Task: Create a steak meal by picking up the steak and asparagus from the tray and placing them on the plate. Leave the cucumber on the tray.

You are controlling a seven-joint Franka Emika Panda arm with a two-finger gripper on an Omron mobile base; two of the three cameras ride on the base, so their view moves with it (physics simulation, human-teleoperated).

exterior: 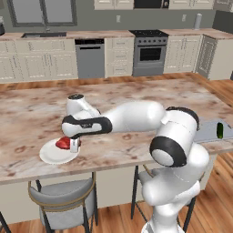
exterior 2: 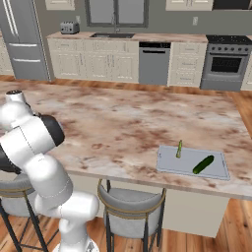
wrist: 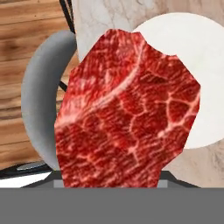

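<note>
The gripper hangs just above the plate and holds the steak between its fingers. In the hand view the steak stands close in front of the camera, its red marbled face covering most of the picture, and its lower edge goes down between the finger tips — so the jaws are pinching the steak, not spread free. In the left base view the meat sits at the gripper's side, low over the plate; whether it already touches the white surface I cannot tell.

Behind the steak, in the hand view, the plate shows as a white round shape on the marble counter, and beside the counter edge there is a grey stool seat over the wooden floor.

Well apart from the gripper, at the far end of the counter, lies the tray. On it rest the asparagus and the cucumber, a little apart from each other. In the left base view the cucumber shows beyond the arm's elbow — on the tray there.
</note>
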